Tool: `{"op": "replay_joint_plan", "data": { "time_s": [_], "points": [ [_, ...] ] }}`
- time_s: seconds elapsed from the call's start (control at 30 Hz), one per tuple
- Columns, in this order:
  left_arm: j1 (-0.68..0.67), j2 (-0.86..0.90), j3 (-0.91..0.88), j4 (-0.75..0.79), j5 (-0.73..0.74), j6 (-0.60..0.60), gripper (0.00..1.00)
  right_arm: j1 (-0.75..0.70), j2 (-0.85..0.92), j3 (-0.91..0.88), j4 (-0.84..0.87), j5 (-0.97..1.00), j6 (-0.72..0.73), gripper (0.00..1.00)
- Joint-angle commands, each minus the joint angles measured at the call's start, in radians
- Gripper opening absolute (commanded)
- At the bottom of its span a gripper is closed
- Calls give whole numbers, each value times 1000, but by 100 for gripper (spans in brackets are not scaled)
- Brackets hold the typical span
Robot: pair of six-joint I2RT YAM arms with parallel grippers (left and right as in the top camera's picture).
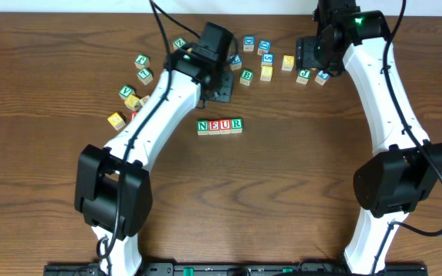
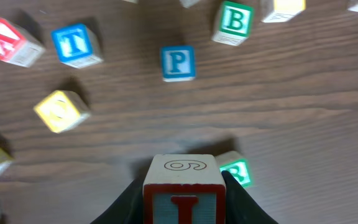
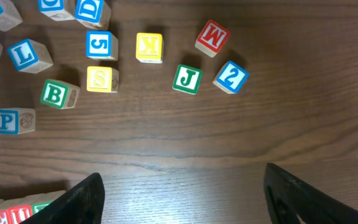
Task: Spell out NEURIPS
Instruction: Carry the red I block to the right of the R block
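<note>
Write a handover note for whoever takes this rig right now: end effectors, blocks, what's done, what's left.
Left end effector: shut on the I block, just beyond the row.
Right end effector: open, holding nothing.
Done: the row reads N E U R.
Left: set the I block after the R, then add the blue P block and the yellow S block. Both lie loose, and both show in the right wrist view.

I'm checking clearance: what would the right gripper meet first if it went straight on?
Probably bare table between its open fingers; the J block lies beyond, but depth is unclear.
</note>
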Motion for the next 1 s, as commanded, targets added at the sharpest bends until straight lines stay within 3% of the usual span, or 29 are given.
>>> {"op": "replay_joint_plan", "data": {
  "time_s": [0.0, 0.97],
  "points": [
    [-35, -3, -8, -5, -12, -71, 28, -14, -5, 10, -5, 21, -11, 77],
    [-200, 87, -8, 11, -13, -273, 28, -64, -5, 10, -27, 24, -10, 81]
  ]
}}
